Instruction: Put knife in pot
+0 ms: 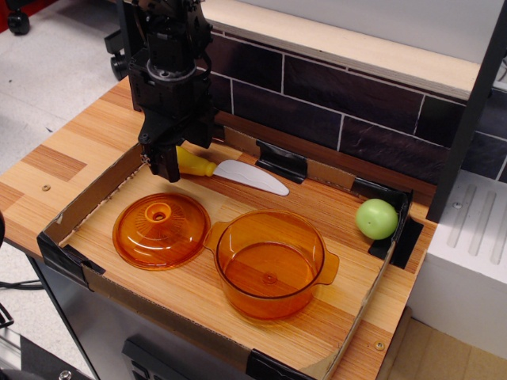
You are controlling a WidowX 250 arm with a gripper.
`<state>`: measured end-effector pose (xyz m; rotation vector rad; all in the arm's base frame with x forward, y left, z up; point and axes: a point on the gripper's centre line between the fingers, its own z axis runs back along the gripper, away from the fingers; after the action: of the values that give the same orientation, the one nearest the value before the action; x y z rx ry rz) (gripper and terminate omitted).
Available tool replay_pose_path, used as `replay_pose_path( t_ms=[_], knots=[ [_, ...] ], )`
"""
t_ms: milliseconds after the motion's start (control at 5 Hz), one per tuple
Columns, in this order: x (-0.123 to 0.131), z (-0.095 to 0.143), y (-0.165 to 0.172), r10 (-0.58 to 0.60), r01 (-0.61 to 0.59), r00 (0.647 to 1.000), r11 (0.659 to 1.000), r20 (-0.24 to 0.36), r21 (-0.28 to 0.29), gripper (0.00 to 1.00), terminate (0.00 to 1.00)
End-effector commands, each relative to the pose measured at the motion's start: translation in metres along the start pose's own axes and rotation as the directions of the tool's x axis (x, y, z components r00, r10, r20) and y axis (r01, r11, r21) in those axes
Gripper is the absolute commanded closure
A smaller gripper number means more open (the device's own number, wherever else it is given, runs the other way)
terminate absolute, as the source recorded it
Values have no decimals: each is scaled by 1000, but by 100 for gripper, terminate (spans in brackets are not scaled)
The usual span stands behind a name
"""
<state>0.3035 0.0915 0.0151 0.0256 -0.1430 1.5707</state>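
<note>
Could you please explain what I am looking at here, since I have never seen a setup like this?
This is a single camera view, looking down at an angle on a small wooden work surface with low cardboard walls around it. The black machine at the upper left is a robot arm, and its lower end is the gripper, the part that picks things up. It is down over the yellow handle of a toy knife, whose white blade lies flat, pointing right. Whether the gripper is closed on the handle cannot be made out from this angle.

In front sits a clear orange pot, empty, where the knife is meant to go. To its left lies the orange lid with a knob. A green ball-like fruit rests in the right corner.
</note>
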Motion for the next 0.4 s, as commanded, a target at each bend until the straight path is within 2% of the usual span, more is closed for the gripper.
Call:
replay_pose_path(
  t_ms=[0,200],
  knots=[
    [5,0,2,-7,7,1000,1000,13,-30,0,0],
    [6,-1,1,-25,25,1000,998,-3,-50,0,0]
  ],
)
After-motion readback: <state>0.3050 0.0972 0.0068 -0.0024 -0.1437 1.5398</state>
